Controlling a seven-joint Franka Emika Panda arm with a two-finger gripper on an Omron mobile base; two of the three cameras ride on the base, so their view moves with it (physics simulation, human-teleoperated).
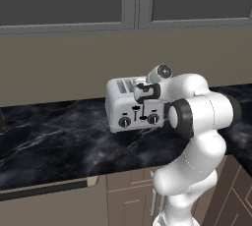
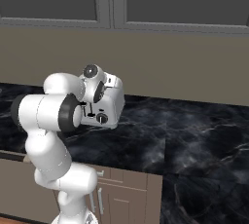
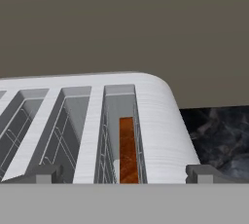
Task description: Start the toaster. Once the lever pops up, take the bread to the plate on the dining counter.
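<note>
Panda arm hovers over the toaster (image 1: pixel 129 104) on the black marble counter (image 1: pixel 54 141), its gripper (image 3: pixel 121 173) poised just above the slotted top w/ jaws spread wide and holding nothing. The bread (image 3: pixel 127 150) sits deep in the rightmost slot seen from the hand view, an orange-brown strip between the wire guides. In the left base view the gripper (image 1: pixel 146 94) hangs by the toaster's upper front edge, above the two black slide levers (image 1: pixel 143 113) and round knobs (image 1: pixel 125 122). The right base view has the arm's elbow covering much of the toaster (image 2: pixel 108 102); one knob (image 2: pixel 101 118) shows.

Judgement: the start step looks done, and the hand needs to wait for the lever on the bread's side to pop up.

Risks from here: pushing the wrong lever would work the empty slot pair. A descent too far back would strike the top edge, and could shove the toaster across the counter. Reaching for the slice later, a fingertip (image 3: pixel 44 174) could snag the wire guides.
</note>
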